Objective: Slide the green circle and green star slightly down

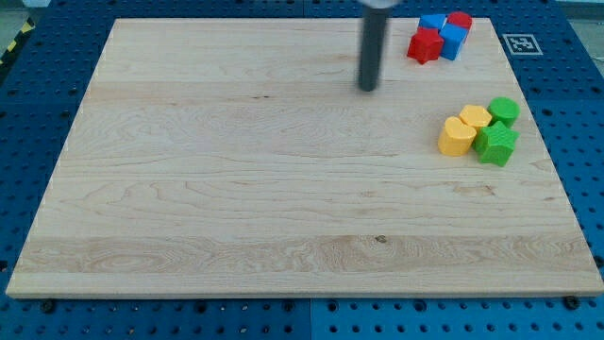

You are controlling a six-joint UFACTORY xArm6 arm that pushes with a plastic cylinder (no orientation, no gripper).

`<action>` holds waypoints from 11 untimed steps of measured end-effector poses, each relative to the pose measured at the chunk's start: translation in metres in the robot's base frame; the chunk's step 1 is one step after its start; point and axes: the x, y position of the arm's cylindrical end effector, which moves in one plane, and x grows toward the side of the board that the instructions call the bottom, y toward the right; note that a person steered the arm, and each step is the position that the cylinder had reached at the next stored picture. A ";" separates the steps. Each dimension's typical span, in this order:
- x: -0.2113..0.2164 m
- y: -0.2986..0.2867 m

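The green circle (pixel 505 110) sits near the board's right edge, at the top right of a tight cluster. The green star (pixel 496 144) lies just below it. Two yellow blocks touch them on the left: a yellow heart (pixel 457 137) and a yellow hexagon-like block (pixel 475 117). My tip (pixel 367 88) is the lower end of the dark rod. It stands on the board well to the left of and above the green blocks, apart from every block.
At the view's top right sit a red star (pixel 425 45), a red circle (pixel 460 20), a blue cube (pixel 432 23) and another blue block (pixel 454 41), packed together. The wooden board (pixel 236 189) lies on a blue pegboard table, with a marker tag (pixel 520 43) beyond its top-right corner.
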 end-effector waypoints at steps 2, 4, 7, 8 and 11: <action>0.015 0.096; 0.046 0.114; 0.059 0.124; 0.059 0.158; 0.065 0.177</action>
